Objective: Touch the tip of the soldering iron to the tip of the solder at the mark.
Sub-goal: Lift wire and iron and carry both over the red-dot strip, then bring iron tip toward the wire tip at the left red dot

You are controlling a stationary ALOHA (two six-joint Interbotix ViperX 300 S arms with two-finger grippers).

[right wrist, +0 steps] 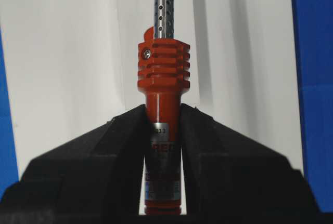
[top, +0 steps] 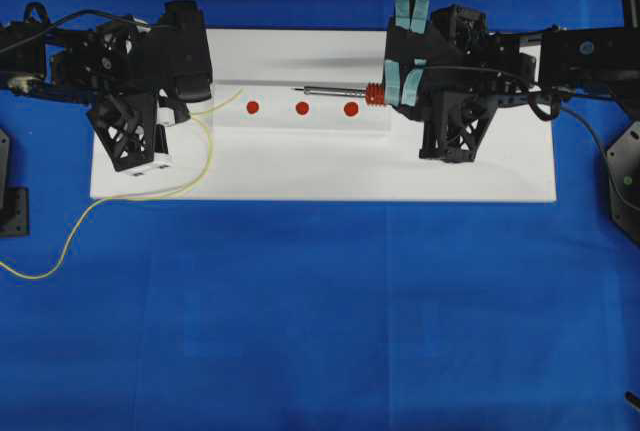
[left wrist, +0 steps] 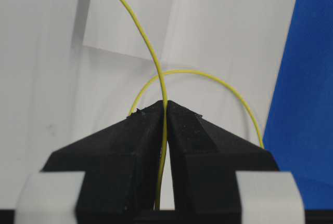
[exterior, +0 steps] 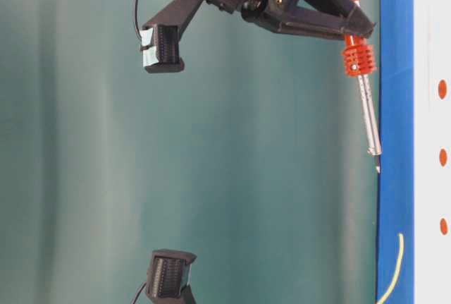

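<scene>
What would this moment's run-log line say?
left claw: shut on solder | right claw: shut on soldering iron | tips: apart, over white board | red marks: none touched

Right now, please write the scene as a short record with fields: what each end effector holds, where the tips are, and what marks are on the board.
left end effector: shut on the solder
right end effector: shut on the soldering iron
solder tip: near the leftmost red dot, not touching the iron
iron tip: points left, above the middle red dot in the overhead view
third mark: rightmost red dot, near the iron's red collar
surface: white board on blue cloth
</scene>
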